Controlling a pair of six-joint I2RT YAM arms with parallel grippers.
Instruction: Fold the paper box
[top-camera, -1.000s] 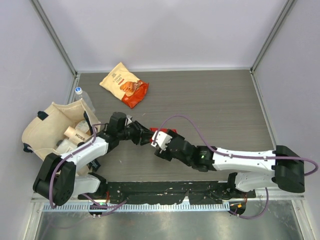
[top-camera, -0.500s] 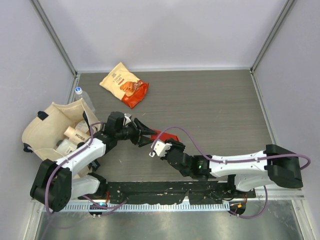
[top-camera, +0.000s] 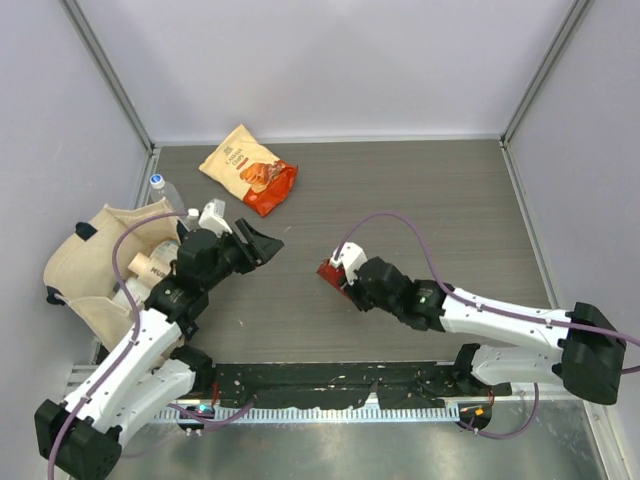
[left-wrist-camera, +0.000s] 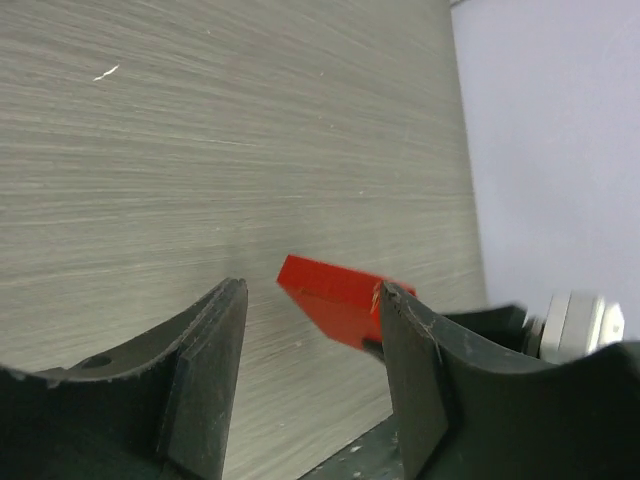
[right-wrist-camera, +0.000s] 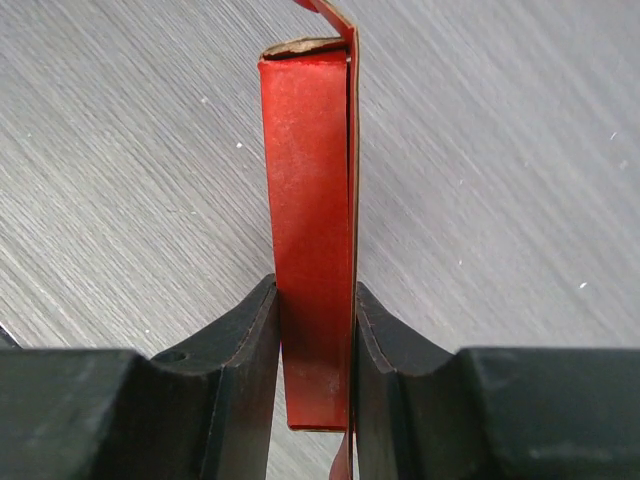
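Note:
The paper box (top-camera: 327, 271) is a small plain red cardboard piece, folded up into a narrow box, held just over the table (top-camera: 450, 200) near its middle. My right gripper (top-camera: 342, 279) is shut on it. In the right wrist view both fingers press the sides of the paper box (right-wrist-camera: 310, 240), and a thin flap runs along its right edge. My left gripper (top-camera: 262, 240) stands open, well to the left of the box and apart from it. In the left wrist view the paper box (left-wrist-camera: 330, 295) shows beyond the left gripper (left-wrist-camera: 312, 335), with nothing between the jaws.
An orange-and-cream snack bag (top-camera: 250, 170) lies at the back left. A cream tote bag (top-camera: 95, 270) with items inside sits at the left edge, a water bottle (top-camera: 161, 189) beside it. Grey walls enclose the table on three sides.
My left gripper has let go of the box, opened and drawn back to the left. My right gripper has closed on the box and carried it a little to the right.

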